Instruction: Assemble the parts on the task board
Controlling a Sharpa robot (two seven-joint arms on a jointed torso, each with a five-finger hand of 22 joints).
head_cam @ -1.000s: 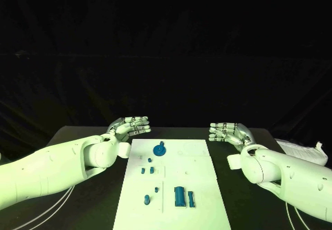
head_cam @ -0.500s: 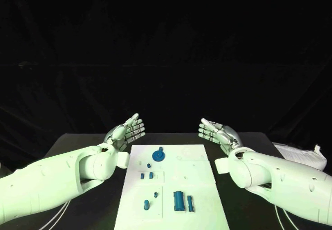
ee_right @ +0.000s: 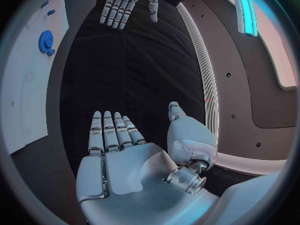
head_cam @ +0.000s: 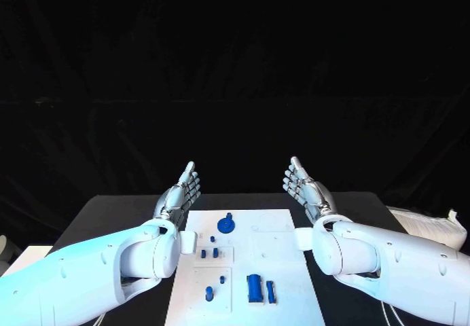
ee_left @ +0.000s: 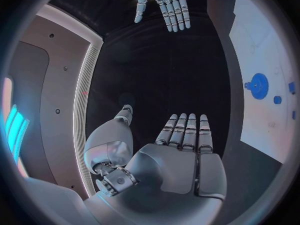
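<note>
The white task board (head_cam: 259,252) lies in the middle of the black table. On it sit a blue gear (head_cam: 226,223) at the far end, a few small blue pegs (head_cam: 208,252) mid-board, and a blue block (head_cam: 255,288) with a bar (head_cam: 270,291) near the front. My left hand (head_cam: 181,191) is raised above the board's far left corner, flat, fingers straight, holding nothing. My right hand (head_cam: 305,187) is raised above the far right corner, likewise flat with nothing in it. The palms face each other. The left wrist view shows the left hand (ee_left: 181,155), the right hand (ee_left: 164,4) and the gear (ee_left: 258,86).
A crumpled white cloth (head_cam: 431,228) lies at the table's right edge. Black table surface (head_cam: 108,217) extends on both sides of the board. The right wrist view shows the right hand (ee_right: 119,155), the left hand (ee_right: 127,2) and the gear (ee_right: 45,41).
Both hands have gone from curled to flat, with fingers straightened, and have risen. The view has shifted, so the board sits a little differently. The parts have not moved.
</note>
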